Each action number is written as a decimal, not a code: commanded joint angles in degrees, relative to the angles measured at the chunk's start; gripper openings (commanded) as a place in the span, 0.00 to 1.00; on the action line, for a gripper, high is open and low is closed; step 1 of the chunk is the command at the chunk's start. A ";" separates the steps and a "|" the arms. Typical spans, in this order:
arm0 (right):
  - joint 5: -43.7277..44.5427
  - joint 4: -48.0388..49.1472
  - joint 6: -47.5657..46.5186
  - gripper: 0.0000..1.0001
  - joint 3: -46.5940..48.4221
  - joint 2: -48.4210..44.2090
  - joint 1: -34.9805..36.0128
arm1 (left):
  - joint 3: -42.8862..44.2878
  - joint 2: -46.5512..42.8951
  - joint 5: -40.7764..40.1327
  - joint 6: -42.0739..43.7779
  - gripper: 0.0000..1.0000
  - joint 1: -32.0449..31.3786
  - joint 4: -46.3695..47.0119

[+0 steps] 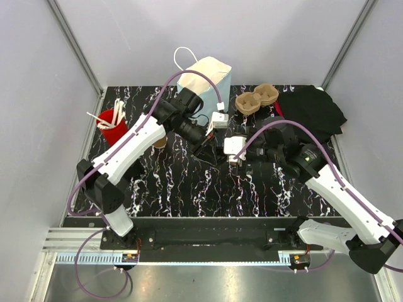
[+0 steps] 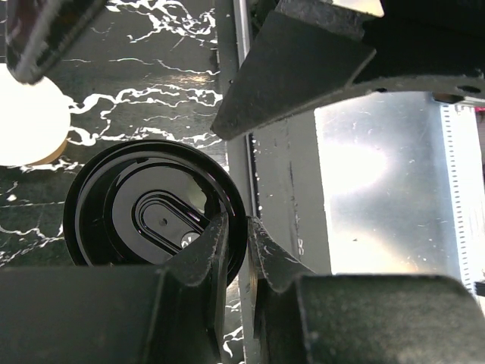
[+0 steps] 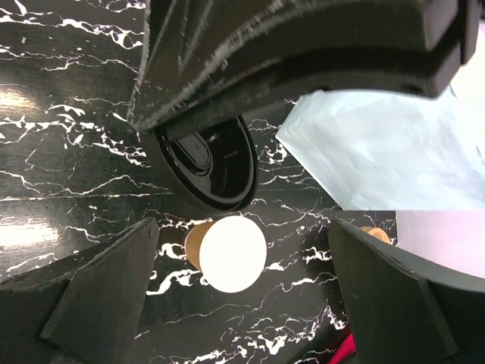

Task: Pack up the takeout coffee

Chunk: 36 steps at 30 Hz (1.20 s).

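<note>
My left gripper (image 2: 236, 227) is shut on the rim of the round black lid (image 2: 151, 220), holding it on edge above the table. In the top view the left gripper (image 1: 210, 152) hangs mid-table, close to my right gripper (image 1: 234, 160). The takeout coffee cup (image 3: 231, 254), tan with a pale inside, stands upright on the marble top, just below the lid (image 3: 216, 163) in the right wrist view. In the top view the cup (image 1: 160, 142) shows partly under the left arm. The right gripper (image 3: 242, 296) is open with nothing in it, and the cup shows between its fingers, farther off.
A white paper bag (image 1: 204, 77) stands at the back centre. To its right lie the brown cup carrier (image 1: 255, 97) and a black cloth (image 1: 312, 110). A red holder with stirrers (image 1: 112, 121) stands at the left. Grey walls enclose the table.
</note>
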 commanded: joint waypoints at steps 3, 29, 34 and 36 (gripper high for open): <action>-1.00 -0.26 -1.18 1.00 1.46 0.56 2.11 | 3.76 0.83 5.09 0.08 0.16 -0.22 -1.36; -2.84 1.67 1.55 0.43 -0.92 2.75 5.89 | 6.22 1.27 10.11 2.81 0.21 -0.13 -4.79; -3.46 1.06 2.43 0.29 -0.13 3.19 5.89 | 6.22 0.83 9.76 2.98 0.25 -0.13 -4.79; -3.73 -0.17 2.69 0.27 0.92 3.28 5.98 | 6.13 0.57 9.14 3.07 0.38 -0.13 -4.79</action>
